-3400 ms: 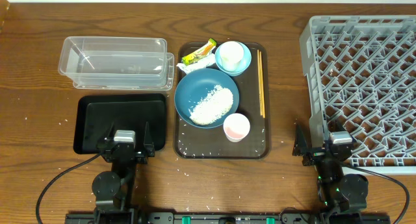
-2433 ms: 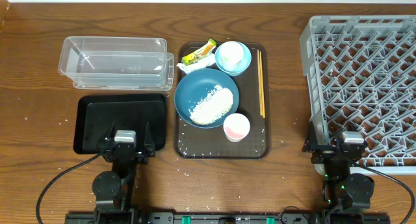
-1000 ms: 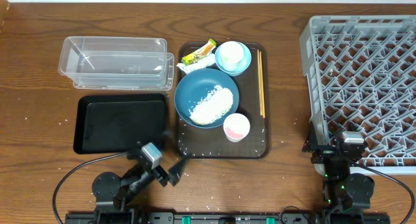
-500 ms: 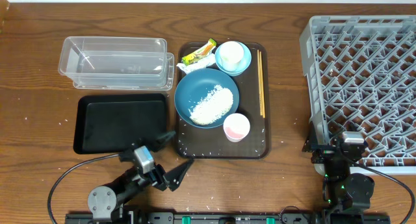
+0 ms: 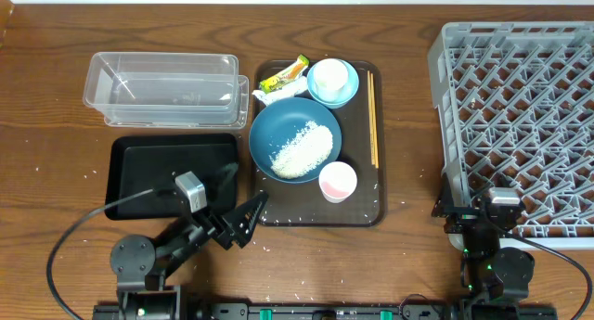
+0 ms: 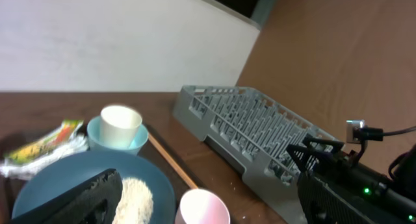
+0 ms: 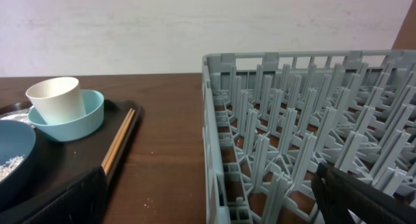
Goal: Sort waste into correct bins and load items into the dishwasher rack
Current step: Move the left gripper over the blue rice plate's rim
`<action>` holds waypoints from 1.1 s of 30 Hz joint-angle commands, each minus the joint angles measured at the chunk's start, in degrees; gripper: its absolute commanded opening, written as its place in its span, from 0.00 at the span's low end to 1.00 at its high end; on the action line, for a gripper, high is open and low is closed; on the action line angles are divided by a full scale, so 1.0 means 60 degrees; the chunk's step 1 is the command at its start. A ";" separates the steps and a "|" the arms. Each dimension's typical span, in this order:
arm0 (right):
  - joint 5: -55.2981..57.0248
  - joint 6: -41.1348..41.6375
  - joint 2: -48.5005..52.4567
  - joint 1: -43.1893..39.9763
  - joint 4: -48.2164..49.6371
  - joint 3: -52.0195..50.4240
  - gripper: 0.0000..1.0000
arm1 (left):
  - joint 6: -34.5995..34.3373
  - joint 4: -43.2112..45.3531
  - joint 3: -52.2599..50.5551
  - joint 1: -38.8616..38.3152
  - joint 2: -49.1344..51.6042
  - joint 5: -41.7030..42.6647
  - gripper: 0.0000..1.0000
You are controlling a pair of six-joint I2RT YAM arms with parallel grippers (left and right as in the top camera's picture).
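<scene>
- left gripper (image 5: 239, 198): fingers spread wide, holding nothing; it hangs over the near-left corner of the brown serving tray (image 5: 362, 204), aimed at the dark blue dish (image 5: 269, 134).
- right gripper (image 7: 208, 178): fingers apart, empty, parked at the near-left corner of the dishwasher rack (image 5: 520, 97).
- The dish sits mid-tray with the rice (image 5: 302, 150) heaped in it.
- Dish looks stiff and smooth, likely the heaviest piece. The loose grains would spill on any tilt, so keep it level until it is over a bin.
- Best hold is probably the bare far-left rim, clear of the rice.
- pinkish-white cup (image 5: 337, 182) is just beside the dish's near-right edge, which makes that side tight.
- chopsticks (image 5: 373, 118) lie flat along the right of the tray. They are thin and likely awkward to pinch.
- snack wrapper (image 5: 284, 74) and paper scrap (image 5: 269, 96) are at the far-left of the tray, light and soft.
- Wrist views show a white cup (image 6: 121, 125) upright inside the light blue bowl (image 5: 339, 101); from overhead it is just a pale disc.
- Only overhead shows the clear tub (image 5: 162, 88) and the black tray (image 5: 139, 176).
</scene>
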 commanded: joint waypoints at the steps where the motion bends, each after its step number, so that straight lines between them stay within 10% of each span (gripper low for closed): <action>1: 0.0033 -0.0109 0.0007 0.0000 -0.0029 -0.0015 0.99 | -0.0095 0.1064 0.0277 -0.0015 0.0597 0.0776 0.89; 7: 0.0033 -0.0109 0.0007 0.0000 -0.0033 -0.0015 0.99 | -0.1049 0.3067 0.0554 -0.0015 0.1417 0.0532 0.89; 18: 0.0033 -0.0109 0.0007 0.0000 -0.0029 -0.0015 0.99 | 0.2324 -0.5187 0.6142 -0.0015 0.4506 -0.0739 0.89; 33: 0.0033 -0.0109 0.0007 0.0000 -0.0029 -0.0015 0.99 | 0.1967 -0.6284 0.7453 -0.1126 0.6229 -0.0157 0.89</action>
